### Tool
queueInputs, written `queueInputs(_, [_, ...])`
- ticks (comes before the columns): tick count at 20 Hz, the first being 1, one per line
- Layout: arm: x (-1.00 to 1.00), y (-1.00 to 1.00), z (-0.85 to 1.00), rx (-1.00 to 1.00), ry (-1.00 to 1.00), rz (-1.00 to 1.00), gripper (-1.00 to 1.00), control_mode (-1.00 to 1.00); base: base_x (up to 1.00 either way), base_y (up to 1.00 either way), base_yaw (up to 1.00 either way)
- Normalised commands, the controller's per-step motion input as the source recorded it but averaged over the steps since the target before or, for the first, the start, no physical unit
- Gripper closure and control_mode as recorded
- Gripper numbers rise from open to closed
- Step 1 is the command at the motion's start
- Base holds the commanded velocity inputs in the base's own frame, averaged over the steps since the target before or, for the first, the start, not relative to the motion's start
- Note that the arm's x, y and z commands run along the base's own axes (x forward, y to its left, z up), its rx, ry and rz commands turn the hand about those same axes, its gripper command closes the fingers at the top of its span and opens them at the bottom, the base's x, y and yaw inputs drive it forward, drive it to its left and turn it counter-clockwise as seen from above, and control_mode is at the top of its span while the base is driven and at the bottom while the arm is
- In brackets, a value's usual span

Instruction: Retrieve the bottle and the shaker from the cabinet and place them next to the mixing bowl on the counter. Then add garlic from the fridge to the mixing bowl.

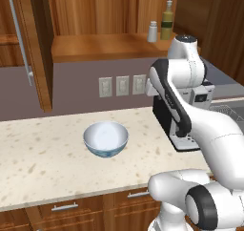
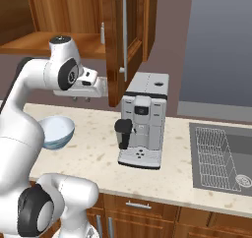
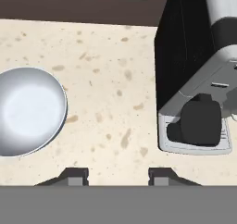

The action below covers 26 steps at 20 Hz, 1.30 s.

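Bottle (image 1: 167, 24) upright on cabinet (image 1: 95, 46) shelf

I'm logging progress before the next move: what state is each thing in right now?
cabinet: door open
bottle: upright on the cabinet shelf
shaker: upright beside the bottle
mixing bowl: empty, on the counter
gripper: holding nothing, above the counter

One bottle (image 1: 167, 21), one shaker (image 1: 152, 32), one bowl (image 1: 106, 138), perhaps three outlets (image 1: 122, 86)

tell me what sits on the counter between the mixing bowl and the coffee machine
Nothing: in the hand view, bare speckled counter runs from the mixing bowl to the coffee machine. The left base view shows the same gap.
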Motion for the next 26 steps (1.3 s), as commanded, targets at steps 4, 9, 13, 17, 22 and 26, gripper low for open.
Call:
queueInputs(4, [-0.30,0.16,0.06,0.00,-0.15,0.00,-1.00,-1.00,0.00,0.00,0.00])
queueInputs(9, [-0.45,0.08,0.37,0.03,-0.46,0.01,-1.00,-1.00,0.00,0.00,0.00])
queueInputs(13, [-0.07,0.00,0.86,0.02,-0.41,0.00,-1.00,-1.00,0.00,0.00,0.00])
queueInputs(17, [0.00,0.00,0.98,0.00,-0.29,-0.03,-1.00,-1.00,0.00,0.00,0.00])
queueInputs(22, [0.06,0.00,0.99,0.00,-0.17,-0.03,-1.00,-1.00,0.00,0.00,0.00])
queueInputs(26, [0.40,0.00,0.67,0.00,-0.10,-0.04,-1.00,-1.00,0.00,0.00,0.00])
